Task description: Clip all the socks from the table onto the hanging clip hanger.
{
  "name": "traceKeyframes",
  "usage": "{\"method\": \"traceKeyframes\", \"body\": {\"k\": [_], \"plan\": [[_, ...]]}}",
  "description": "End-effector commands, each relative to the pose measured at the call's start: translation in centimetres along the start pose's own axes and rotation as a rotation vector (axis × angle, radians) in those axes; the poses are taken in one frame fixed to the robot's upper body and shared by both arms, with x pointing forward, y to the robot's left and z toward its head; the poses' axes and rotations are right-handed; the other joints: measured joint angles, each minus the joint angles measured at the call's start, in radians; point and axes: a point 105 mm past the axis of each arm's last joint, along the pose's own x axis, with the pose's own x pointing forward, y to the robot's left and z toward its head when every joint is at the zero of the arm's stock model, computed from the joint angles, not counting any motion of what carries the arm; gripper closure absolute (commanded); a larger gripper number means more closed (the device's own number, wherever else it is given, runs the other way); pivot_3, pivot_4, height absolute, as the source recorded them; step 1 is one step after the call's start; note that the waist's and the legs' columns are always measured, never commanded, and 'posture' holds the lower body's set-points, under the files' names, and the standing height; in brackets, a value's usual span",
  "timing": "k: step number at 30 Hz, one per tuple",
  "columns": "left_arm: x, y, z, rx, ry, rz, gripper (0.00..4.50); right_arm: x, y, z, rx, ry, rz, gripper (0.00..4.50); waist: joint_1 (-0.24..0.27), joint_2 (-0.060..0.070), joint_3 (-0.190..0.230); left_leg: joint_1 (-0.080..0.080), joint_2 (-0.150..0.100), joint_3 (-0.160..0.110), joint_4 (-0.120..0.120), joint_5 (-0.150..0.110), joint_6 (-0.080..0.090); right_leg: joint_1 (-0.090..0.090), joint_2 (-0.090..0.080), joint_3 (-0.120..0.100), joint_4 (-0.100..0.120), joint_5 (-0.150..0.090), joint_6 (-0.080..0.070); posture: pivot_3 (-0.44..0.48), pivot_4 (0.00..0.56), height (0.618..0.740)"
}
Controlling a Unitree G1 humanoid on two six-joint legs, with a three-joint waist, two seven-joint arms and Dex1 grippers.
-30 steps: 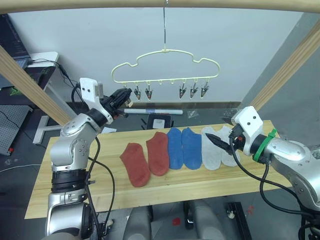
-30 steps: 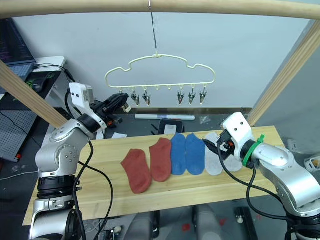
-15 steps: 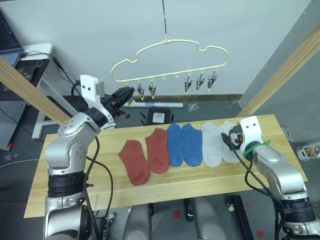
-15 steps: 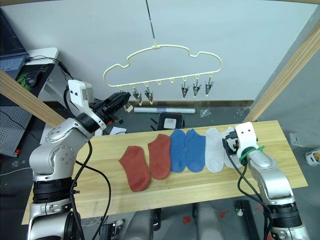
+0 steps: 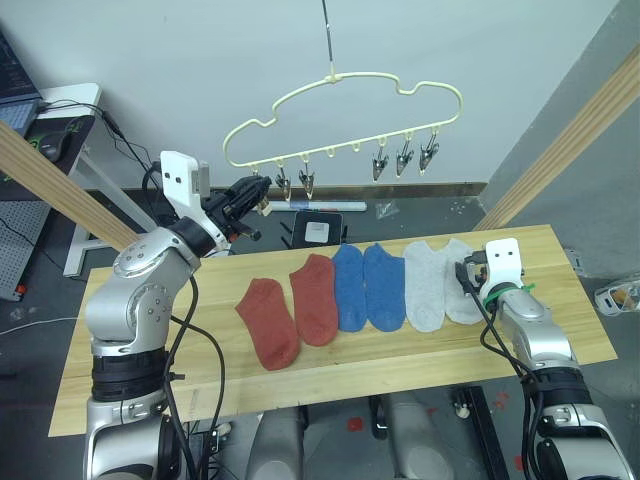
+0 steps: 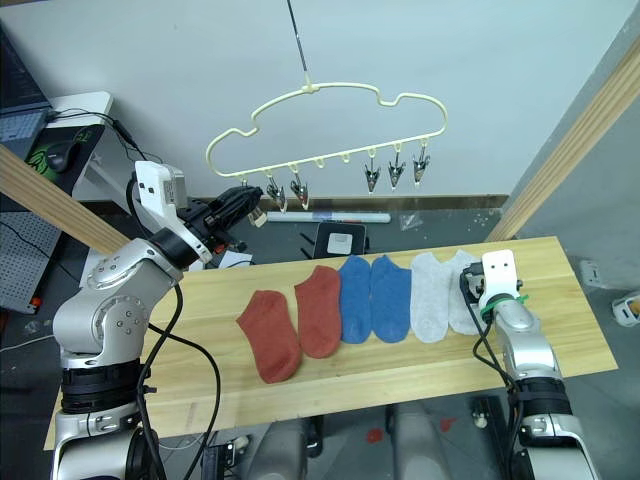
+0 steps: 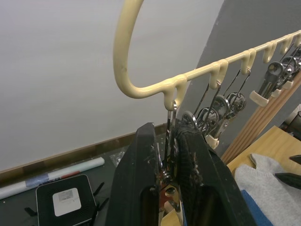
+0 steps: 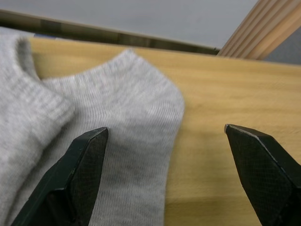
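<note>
I see a plain grey-white wall behind, and in front of it the long table (image 5: 560,330) of pale wood, which takes most of the lower scene. Above it hangs the clip hanger (image 5: 340,105) on its metal hook, pale yellow, tilted with its right end higher. None of its silver clips carries a sock.

All six socks lie flat on the table in one row, side by side: two rust-red socks (image 5: 290,308) on the left, two blue socks (image 5: 363,287) in the middle, two light grey socks (image 5: 435,284) on the right. So I judge the task is at its very start — nothing is clipped, six socks are left.

My left gripper (image 7: 165,176) is raised to the left end of the hanger. In the left wrist view its two black fingers are pressed together on the leftmost clip (image 7: 170,141), which hangs from the first loop of the wire; it seems to me I am squeezing it to open it for a sock.

My right gripper (image 8: 167,174) is low over the table at the outer grey sock — its jaws stand wide apart, one finger (image 8: 77,174) over the fabric, the other over bare wood. It holds nothing yet.
</note>
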Motion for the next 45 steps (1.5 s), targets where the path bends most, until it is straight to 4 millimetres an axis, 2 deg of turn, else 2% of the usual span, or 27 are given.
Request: {"method": "traceKeyframes", "body": {"k": [1, 3, 6, 14, 16, 21, 27, 30, 32, 34, 36, 39, 42, 45], "plan": [[-0.2, -0.1, 0.9, 0.025, -0.025, -0.002, 4.26, 0.2, -0.3, 0.0, 0.013, -0.007, 0.014, 0.35, 0.000, 0.000, 0.001, 0.000, 0.000, 0.001, 0.000, 0.000, 0.000, -0.001, 0.000, 0.001, 0.000, 0.000, 0.000, -0.121, 0.380, 0.740], [-0.1, -0.1, 0.9, 0.025, -0.026, -0.004, 4.26, 0.4, -0.1, -0.4, 0.028, 0.010, 0.025, 0.35, 0.000, 0.000, 0.001, 0.000, 0.000, 0.002, 0.000, 0.000, 0.000, -0.001, 0.000, 0.002, 0.000, 0.001, 0.001, -0.121, 0.380, 0.740], [-0.1, -0.1, 1.0, 0.027, -0.026, -0.005, 4.26, 0.6, 0.2, -0.2, 0.066, 0.010, 0.031, 0.96, 0.000, 0.000, 0.001, 0.000, 0.000, 0.003, 0.000, 0.000, 0.000, -0.001, 0.000, 0.003, 0.000, 0.001, 0.002, -0.118, 0.380, 0.740], [0.0, 0.0, 0.9, 0.030, -0.025, -0.002, 4.26, 0.4, -0.1, 0.1, 0.065, 0.002, 0.032, 3.82, 0.000, 0.000, 0.001, 0.000, 0.000, 0.008, 0.000, 0.000, 0.000, -0.003, 0.000, 0.009, -0.001, 0.003, 0.005, -0.121, 0.380, 0.740], [0.0, 0.1, 0.8, 0.030, -0.026, -0.001, 4.26, 0.2, -0.2, 0.1, 0.056, -0.005, 0.031, 4.41, 0.001, 0.000, 0.001, 0.000, 0.000, 0.008, 0.000, 0.000, 0.000, -0.004, 0.000, 0.010, -0.001, 0.003, 0.006, -0.124, 0.378, 0.740], [0.1, 0.1, 0.9, 0.029, -0.028, -0.004, 4.28, -1.3, -0.7, 1.7, -0.046, -0.082, 0.050, 4.50, 0.000, 0.000, 0.001, -0.001, 0.000, 0.010, -0.001, 0.000, 0.000, -0.006, 0.000, 0.011, -0.001, 0.003, 0.006, -0.132, 0.377, 0.740], [0.2, 0.2, 1.0, 0.028, -0.031, -0.008, 4.28, -4.6, -0.8, 6.4, -0.248, -0.248, 0.130, 4.50, -0.004, -0.001, 0.005, -0.002, 0.000, 0.013, -0.001, 0.000, -0.001, -0.011, 0.001, 0.015, 0.000, 0.005, 0.008, -0.142, 0.379, 0.740], [0.2, 0.3, 1.0, 0.026, -0.030, -0.010, 4.28, -6.5, 0.1, 8.8, -0.322, -0.323, 0.221, 4.50, -0.004, -0.002, 0.007, -0.002, 0.000, 0.014, -0.001, 0.000, -0.001, -0.011, 0.001, 0.015, 0.000, 0.005, 0.008, -0.147, 0.382, 0.740], [0.3, 0.2, 1.0, 0.022, -0.029, -0.015, 4.28, -7.8, 1.5, 9.9, -0.360, -0.364, 0.332, 4.50, -0.004, -0.003, 0.009, -0.002, 0.000, 0.014, -0.002, 0.000, -0.001, -0.011, 0.001, 0.015, -0.001, 0.005, 0.008, -0.150, 0.383, 0.740], [0.3, 0.2, 0.9, 0.016, -0.026, -0.022, 4.28, -9.4, 3.9, 10.8, -0.408, -0.405, 0.479, 4.50, -0.004, -0.004, 0.011, -0.002, 0.000, 0.013, -0.002, 0.000, -0.001, -0.011, 0.001, 0.015, -0.001, 0.005, 0.008, -0.156, 0.383, 0.740], [0.3, 0.1, 1.0, -0.007, -0.024, -0.035, 4.28, -11.4, 7.4, 11.5, -0.434, -0.451, 0.672, 4.50, -0.005, -0.004, 0.011, -0.002, 0.000, 0.013, -0.002, 0.000, -0.001, -0.011, 0.001, 0.014, -0.001, 0.005, 0.008, -0.159, 0.381, 0.740], [0.4, -0.1, 1.1, -0.035, -0.022, -0.054, 4.29, -13.2, 11.0, 12.2, -0.457, -0.489, 0.855, 4.50, -0.007, -0.004, 0.012, -0.002, 0.001, 0.013, -0.002, 0.000, -0.001, -0.011, 0.002, 0.014, -0.001, 0.005, 0.008, -0.161, 0.377, 0.740], [0.5, -0.1, 1.2, -0.066, -0.018, -0.066, 4.29, -14.3, 13.9, 12.6, -0.465, -0.510, 0.990, 4.50, -0.007, -0.005, 0.012, -0.002, 0.001, 0.012, -0.001, 0.000, -0.001, -0.011, 0.002, 0.014, -0.001, 0.005, 0.008, -0.164, 0.372, 0.740], [0.5, 0.0, 1.3, -0.098, -0.019, -0.073, 4.30, -14.4, 16.7, 13.1, -0.440, -0.536, 1.083, 4.50, -0.007, -0.005, 0.012, -0.002, 0.001, 0.011, -0.001, 0.000, -0.001, -0.011, 0.002, 0.014, -0.001, 0.005, 0.008, -0.164, 0.368, 0.740]]}}
